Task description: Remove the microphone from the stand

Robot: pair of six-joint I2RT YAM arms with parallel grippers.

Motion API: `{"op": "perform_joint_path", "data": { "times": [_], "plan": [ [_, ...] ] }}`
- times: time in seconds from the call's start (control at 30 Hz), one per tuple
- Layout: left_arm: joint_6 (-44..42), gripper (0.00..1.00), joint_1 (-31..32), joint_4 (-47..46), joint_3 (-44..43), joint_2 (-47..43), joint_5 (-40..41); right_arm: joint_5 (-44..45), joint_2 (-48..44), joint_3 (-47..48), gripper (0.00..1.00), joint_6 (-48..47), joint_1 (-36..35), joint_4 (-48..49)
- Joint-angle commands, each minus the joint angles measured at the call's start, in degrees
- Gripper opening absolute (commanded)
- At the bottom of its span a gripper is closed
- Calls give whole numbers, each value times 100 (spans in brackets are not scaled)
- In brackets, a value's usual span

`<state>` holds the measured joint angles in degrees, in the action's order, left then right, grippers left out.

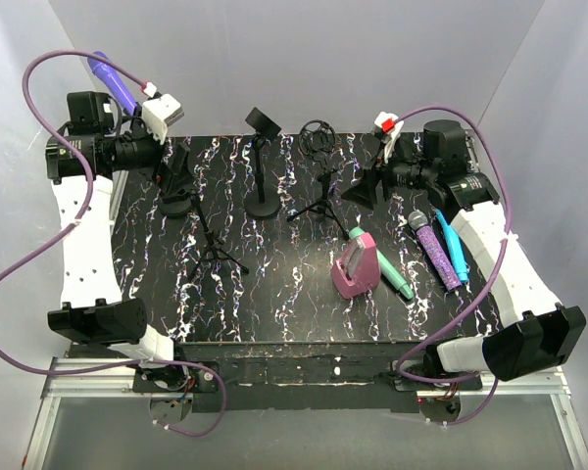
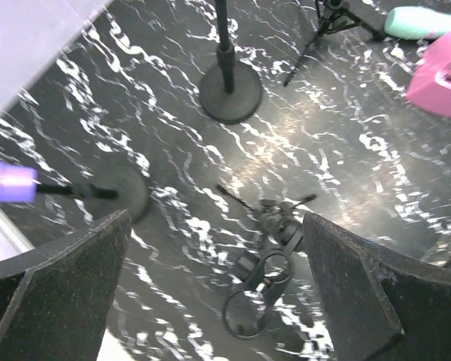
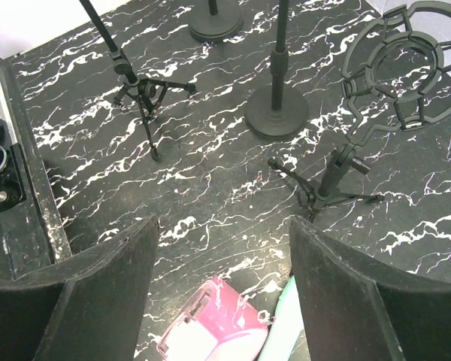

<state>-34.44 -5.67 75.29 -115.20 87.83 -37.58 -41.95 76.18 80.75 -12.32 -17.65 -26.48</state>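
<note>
A purple microphone [image 1: 113, 76] stands high at the far left, on top of a thin stand with a round base [image 1: 176, 206]. In the left wrist view the microphone [image 2: 7, 183] shows at the left edge, with its rod running to the base [image 2: 124, 192]. My left gripper [image 1: 176, 174] is open and empty, to the right of the microphone and above the base. Below its jaws a tripod stand with ring clips [image 2: 259, 289] shows. My right gripper [image 1: 367, 191] is open and empty above the mat, over a pink case [image 3: 210, 327].
A round-base stand [image 1: 263, 162] and a shock-mount tripod [image 1: 318, 147] stand at the back middle. A tripod stand [image 1: 216, 250] is left of centre. A teal microphone [image 1: 384, 266], a glittery purple one [image 1: 436, 253] and a blue one [image 1: 453, 247] lie at the right by the pink case [image 1: 356, 269].
</note>
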Motion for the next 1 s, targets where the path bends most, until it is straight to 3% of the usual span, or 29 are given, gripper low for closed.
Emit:
{"op": "perform_joint_path", "data": {
  "times": [0.0, 0.13, 0.27, 0.4, 0.63, 0.97],
  "plan": [
    [-1759, 98, -13, 1902, -337, -38, -154, -181, -130, -112, 76, 176, -28, 362],
    [-2435, 98, 5, 1902, -380, 49, -152, -287, -139, -209, 75, 274, -98, 495],
    [-2559, 97, 101, 1902, -680, 156, -197, -278, -104, -130, 75, 195, -221, 407],
    [-2770, 96, 365, 1911, -303, -116, -21, -252, -68, -103, 75, 203, -283, 336],
    [-2296, 98, 479, 1911, -398, -451, 286, -173, -95, -191, 75, 221, -283, 354],
    [-2620, 98, 479, 1902, 629, -1198, 655, -278, -16, -235, 75, 317, -292, 442]
  ]
}}
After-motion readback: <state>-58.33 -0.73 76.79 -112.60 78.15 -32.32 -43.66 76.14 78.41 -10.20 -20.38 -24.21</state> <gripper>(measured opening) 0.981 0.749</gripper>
